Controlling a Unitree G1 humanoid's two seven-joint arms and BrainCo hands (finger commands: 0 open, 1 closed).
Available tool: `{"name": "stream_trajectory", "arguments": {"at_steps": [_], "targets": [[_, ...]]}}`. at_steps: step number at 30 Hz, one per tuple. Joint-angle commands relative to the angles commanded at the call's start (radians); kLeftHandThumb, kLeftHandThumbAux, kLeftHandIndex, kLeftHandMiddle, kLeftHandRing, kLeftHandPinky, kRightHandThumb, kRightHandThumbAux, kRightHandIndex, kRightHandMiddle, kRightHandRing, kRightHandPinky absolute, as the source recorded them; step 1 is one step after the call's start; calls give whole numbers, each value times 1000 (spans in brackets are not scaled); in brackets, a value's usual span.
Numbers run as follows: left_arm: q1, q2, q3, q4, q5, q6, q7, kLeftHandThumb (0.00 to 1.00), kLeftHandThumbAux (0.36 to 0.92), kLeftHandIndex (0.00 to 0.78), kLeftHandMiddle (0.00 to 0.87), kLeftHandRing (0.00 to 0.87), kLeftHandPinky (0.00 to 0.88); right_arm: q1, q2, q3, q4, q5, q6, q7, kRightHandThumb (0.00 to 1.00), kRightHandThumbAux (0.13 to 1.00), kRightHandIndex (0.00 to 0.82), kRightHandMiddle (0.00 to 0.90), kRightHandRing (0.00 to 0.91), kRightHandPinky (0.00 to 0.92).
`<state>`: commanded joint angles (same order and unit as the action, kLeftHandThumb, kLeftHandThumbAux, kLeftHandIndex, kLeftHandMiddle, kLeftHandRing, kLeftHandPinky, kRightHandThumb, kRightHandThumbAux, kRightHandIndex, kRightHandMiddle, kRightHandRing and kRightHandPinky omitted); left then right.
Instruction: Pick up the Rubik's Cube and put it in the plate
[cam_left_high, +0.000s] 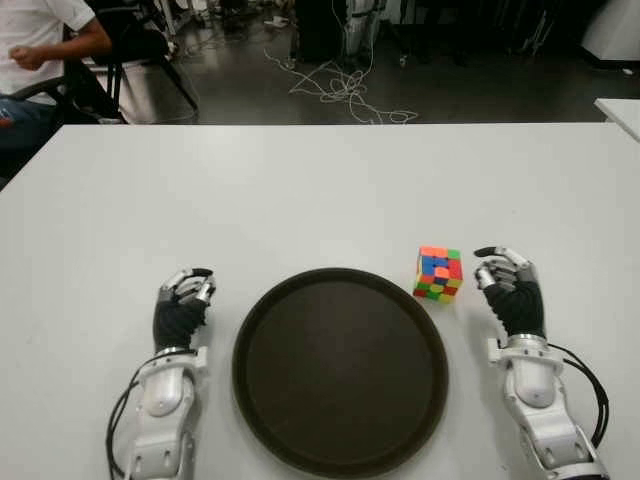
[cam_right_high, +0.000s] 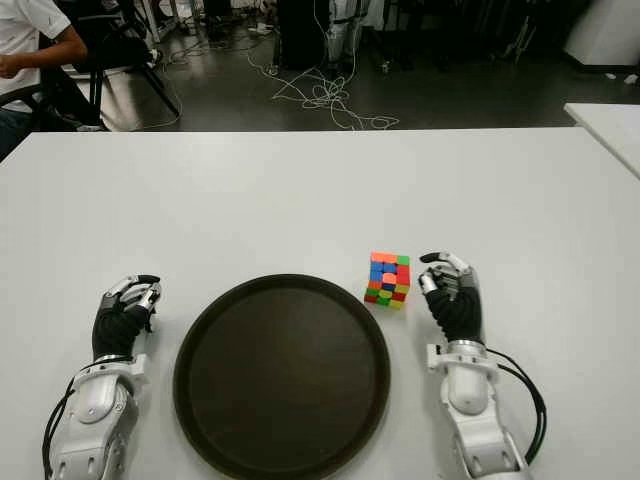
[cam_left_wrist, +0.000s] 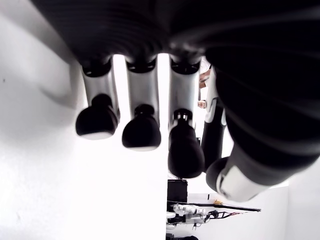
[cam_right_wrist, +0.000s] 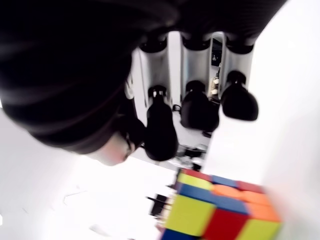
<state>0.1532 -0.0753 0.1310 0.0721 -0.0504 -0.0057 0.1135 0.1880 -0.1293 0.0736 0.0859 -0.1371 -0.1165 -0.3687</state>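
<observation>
The plate (cam_left_high: 340, 370) loses its near rim to the bottom edge; a seated person (cam_left_high: 40, 40) at upper left is cropped; the Rubik's Cube (cam_right_wrist: 220, 210) runs off the right wrist view's bottom

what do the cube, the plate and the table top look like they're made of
Rubik's Cube: likely hard plastic, going by its bright solid-colour tiles with dark seams.
Plate: dark brown with a raised rim and a dull sheen; probably plastic, though it could be coated metal.
Table: smooth, matt white top, probably laminate.
The right hand is just right of the cube, nearly closed; the left hand is left of the plate.
</observation>
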Motion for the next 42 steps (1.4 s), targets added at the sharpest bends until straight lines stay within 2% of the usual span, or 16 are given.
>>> {"name": "stream_trajectory", "arguments": {"at_steps": [4, 8, 11, 12, 13, 14, 17, 20, 32, 42], "targets": [[0, 2, -1, 4, 1, -8, -1, 711, 705, 444, 792, 822, 823, -12, -7, 2, -4, -64, 26, -18, 681, 731, 431, 678, 698, 699], [-1, 2, -5, 7, 4, -11, -1, 711, 705, 444, 793, 822, 823, -28, -21, 4, 5, -119, 34, -29, 679, 734, 422, 523, 517, 500], [-1, 3, -6, 5, 10, -4, 5, 711, 705, 444, 794, 823, 826, -40, -40, 2, 10, -136, 11, -9, 671, 739, 410, 410, 407, 402], [-2, 3, -6, 5, 10, -2, 6, 711, 705, 444, 794, 824, 826, -41, -44, 2, 11, -139, 6, -3, 568, 753, 381, 391, 388, 387], [-1, 2, -6, 4, 10, -1, 7, 711, 705, 444, 795, 824, 827, -42, -48, 2, 13, -141, -1, 3, 389, 781, 338, 362, 361, 364], [-1, 1, -6, 4, 10, 0, 7, 711, 705, 444, 795, 825, 827, -43, -50, 1, 14, -143, -6, 8, 271, 800, 302, 335, 336, 345], [-1, -2, -5, 2, 7, 2, 8, 710, 705, 444, 795, 825, 826, -48, -62, -2, 21, -143, -25, 31, 125, 825, 247, 291, 295, 316], [-1, -3, -3, 1, 3, 5, 8, 710, 705, 444, 795, 824, 825, -51, -69, -8, 30, -142, -43, 48, 61, 847, 207, 258, 267, 296], [5, -2, -8, -7, 5, 6, 2, 710, 705, 444, 797, 827, 829, -51, -94, -20, 16, -179, -105, 100, 1, 898, 126, 158, 154, 183], [6, -4, -10, 2, 8, -19, 5, 709, 706, 444, 796, 823, 824, -38, -88, -40, -17, -200, -109, 125, 0, 907, 102, 131, 130, 170]]}}
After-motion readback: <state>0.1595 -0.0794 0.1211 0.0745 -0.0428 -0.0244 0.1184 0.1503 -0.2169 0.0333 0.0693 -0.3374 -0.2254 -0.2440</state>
